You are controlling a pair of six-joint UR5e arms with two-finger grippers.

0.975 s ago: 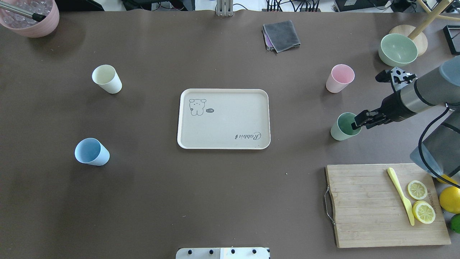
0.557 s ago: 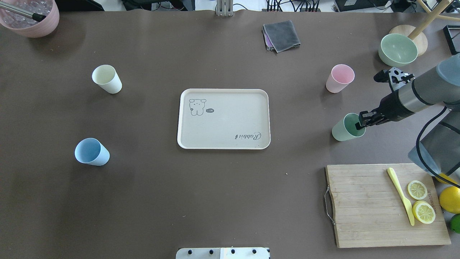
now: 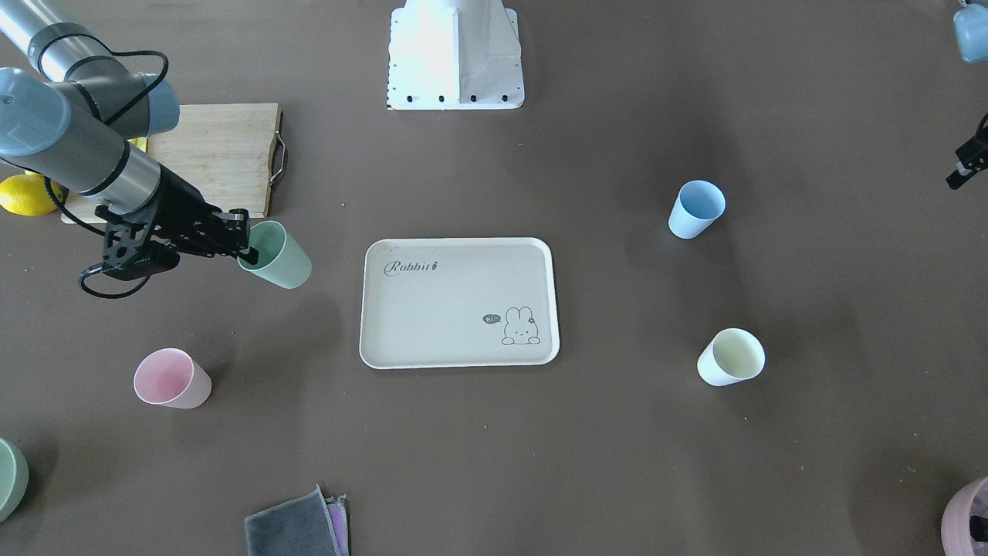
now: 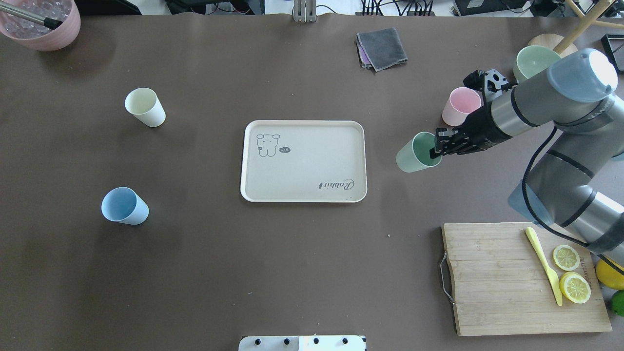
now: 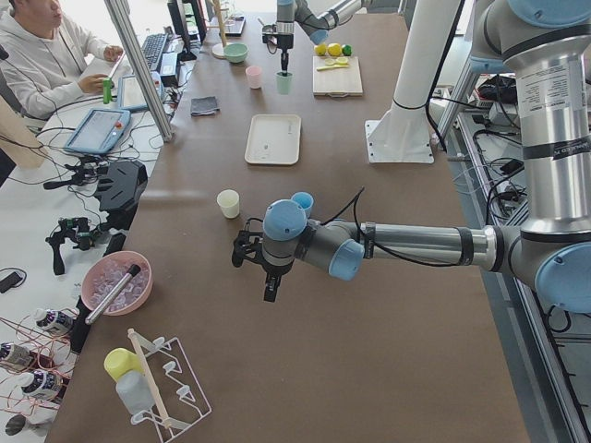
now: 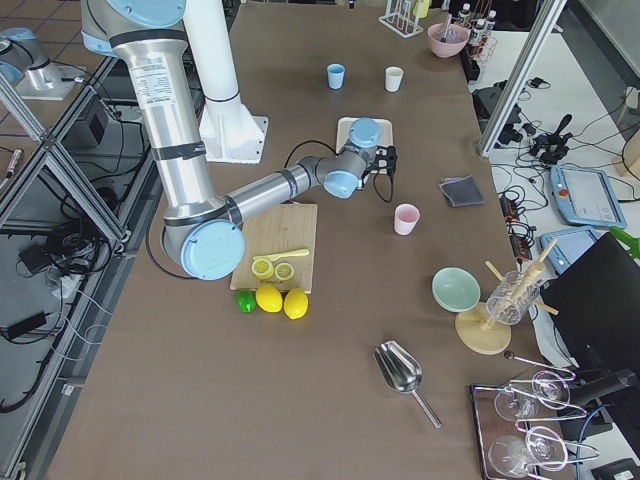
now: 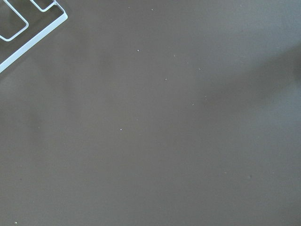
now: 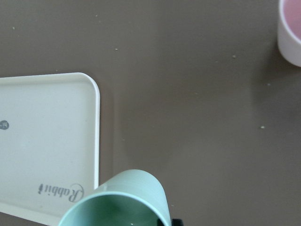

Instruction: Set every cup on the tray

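My right gripper [image 4: 434, 150] is shut on the rim of the mint green cup [image 4: 414, 155], one finger inside it, and holds it tilted above the table just right of the beige tray [image 4: 302, 165]. The right wrist view shows the cup [image 8: 117, 200] next to the tray's "Rabbit" corner [image 8: 47, 141]. The pink cup [image 4: 460, 106] stands behind the gripper. The cream-yellow cup [image 4: 145, 107] and light blue cup [image 4: 124, 205] stand left of the tray. My left gripper [image 5: 269, 289] hovers over bare table beyond the left cups; I cannot tell whether it is open or shut.
A wooden cutting board [image 4: 502, 287] with lemon slices and a yellow knife lies at the front right. A green bowl [image 4: 531, 61] is behind the right arm, a pink bowl [image 4: 41, 27] at the back left, and a grey cloth [image 4: 381, 48] at the back.
My right gripper has lifted the mint green cup and carried it left and slightly back, from beside the board's far side to close by the tray's right edge.
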